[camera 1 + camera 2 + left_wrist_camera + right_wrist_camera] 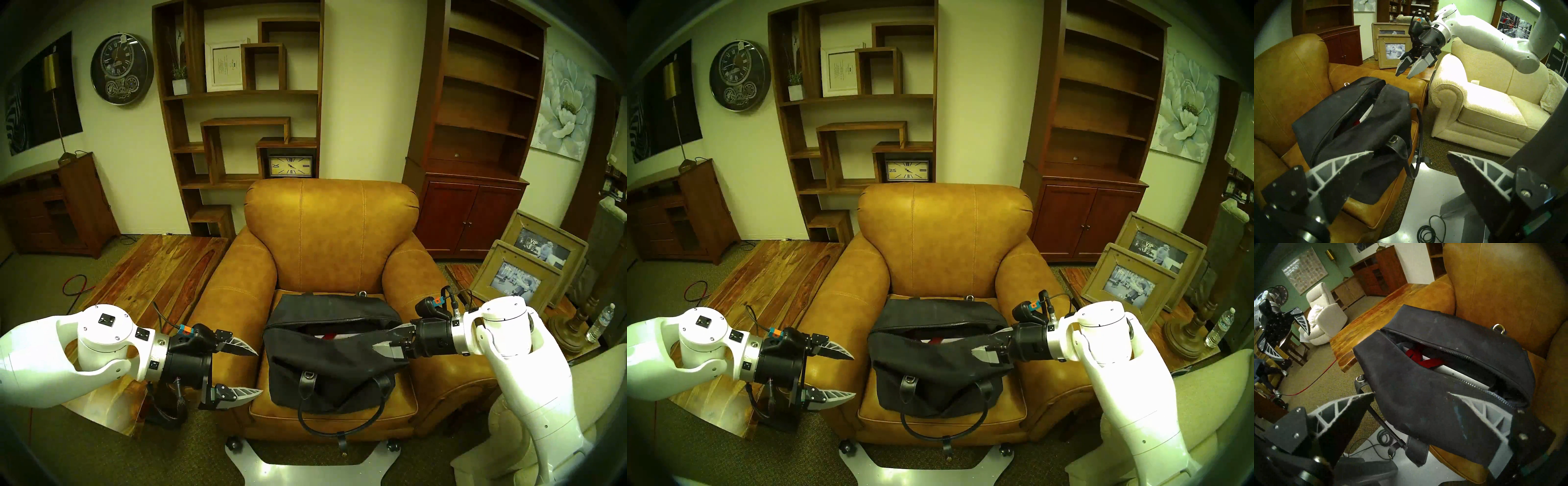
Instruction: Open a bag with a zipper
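Left gripper: nearest the head camera, at the left of the armchair. Fingers spread wide, nothing between them. Tips point toward the bag and stand just short of its left end, no contact. In the left wrist view one finger overlaps the bag's near end and hides the fabric behind it.

Right gripper: at the bag's right end, fingers apart, holding nothing. From the head views its tips lie in front of the bag; the left wrist view shows them up in the air, clear of it.

Bag: black, on the armchair's seat cushion, long axis across the seat. The zipper is undone along most of the top, and the mouth gapes. Pull tab not made out in any view. The fabric in front of the opening is partly covered by a right gripper finger in the wrist view.

Contents, partly seen: something red and a flat white object below it; the rest is dark.

One loop handle hangs over the cushion's front edge. The far handle is not visible.
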